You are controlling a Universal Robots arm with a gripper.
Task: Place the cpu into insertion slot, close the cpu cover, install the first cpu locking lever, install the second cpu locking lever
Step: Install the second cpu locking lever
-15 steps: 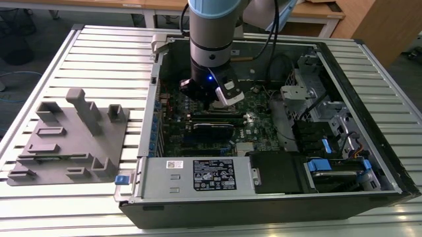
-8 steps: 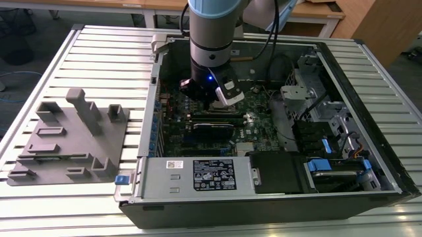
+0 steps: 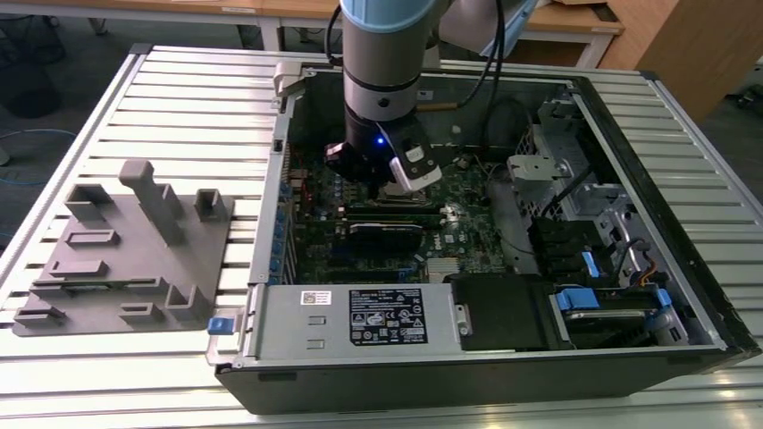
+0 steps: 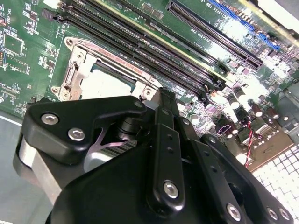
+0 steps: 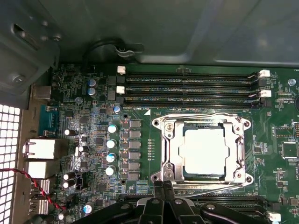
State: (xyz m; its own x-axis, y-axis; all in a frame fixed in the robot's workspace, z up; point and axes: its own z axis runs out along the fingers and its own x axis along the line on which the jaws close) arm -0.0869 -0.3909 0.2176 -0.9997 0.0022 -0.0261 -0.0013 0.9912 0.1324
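Note:
The cpu (image 5: 205, 149) lies flat in the insertion slot (image 5: 159, 123) on the green motherboard, its pale metal top showing. The cpu cover (image 5: 236, 144), a silvery frame, lies down around it. In the second wrist view the cpu (image 4: 110, 81) and cover (image 4: 126, 65) show just beyond the black fingers. My gripper (image 5: 164, 189) hovers beside the socket's edge, fingers together with nothing between them. In the exterior view the gripper (image 3: 399, 192) hangs over the board inside the open computer case. I cannot tell how the locking levers stand.
Long black memory slots (image 5: 187, 86) run beside the socket, and a row of capacitors (image 5: 112, 142) stands on its other side. A red-black wire (image 5: 42, 191) crosses near the ports. A grey fixture block (image 3: 120, 259) sits outside the case at the exterior view's left; a power supply (image 3: 357, 317) borders the board.

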